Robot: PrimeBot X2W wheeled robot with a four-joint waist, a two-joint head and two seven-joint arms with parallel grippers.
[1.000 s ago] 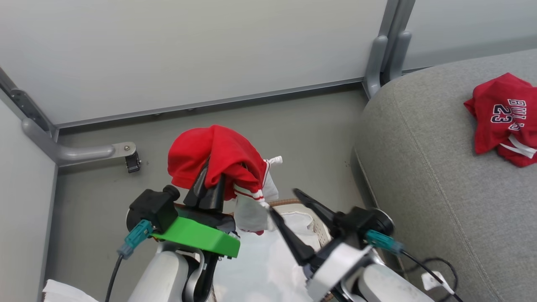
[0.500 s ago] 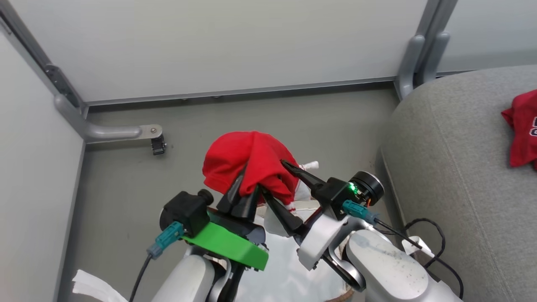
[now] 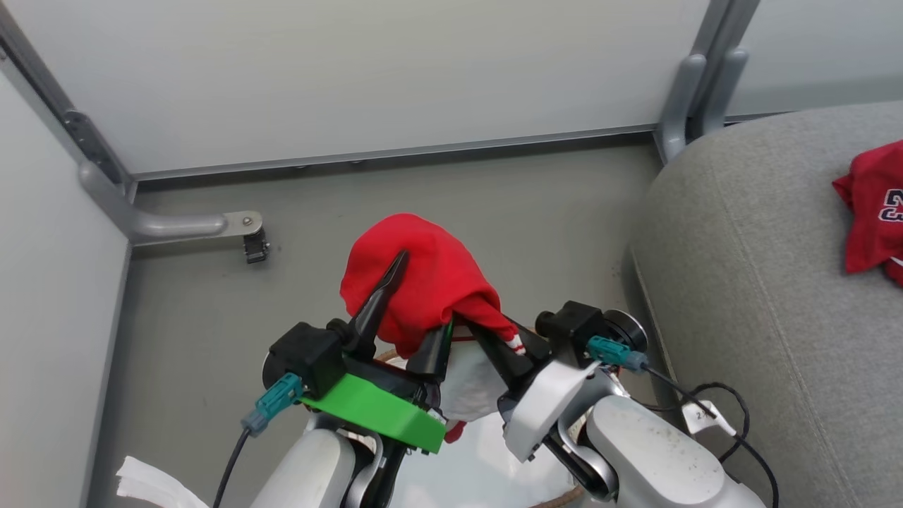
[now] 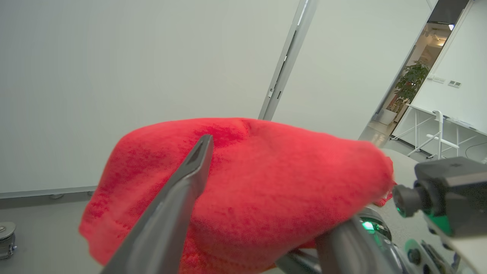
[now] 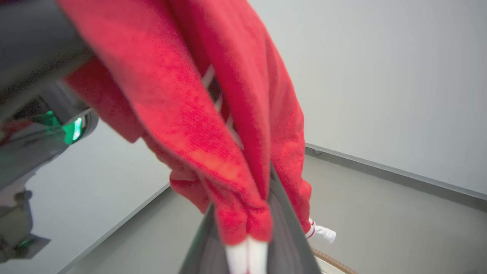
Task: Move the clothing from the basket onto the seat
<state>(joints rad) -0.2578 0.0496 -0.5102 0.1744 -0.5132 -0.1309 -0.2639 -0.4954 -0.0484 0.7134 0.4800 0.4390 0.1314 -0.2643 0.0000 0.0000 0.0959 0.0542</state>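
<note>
Grey floor (image 3: 494, 197), pale wall panels behind. Red garment (image 3: 430, 275) up in air above basket (image 5: 335, 261), at left gripper (image 3: 422, 293), fingers spread wide, one on top of cloth. Right gripper (image 3: 488, 333) pinching same garment low down by white trim, jaws pressed tight on it. Grey seat (image 3: 741, 282) off to right, second red piece (image 3: 871, 204) lying on it, well apart.

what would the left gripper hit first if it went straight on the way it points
The garment: it is at the left gripper's open fingers, right in that line. Beyond it probably the wall, though depth is unclear.
</note>
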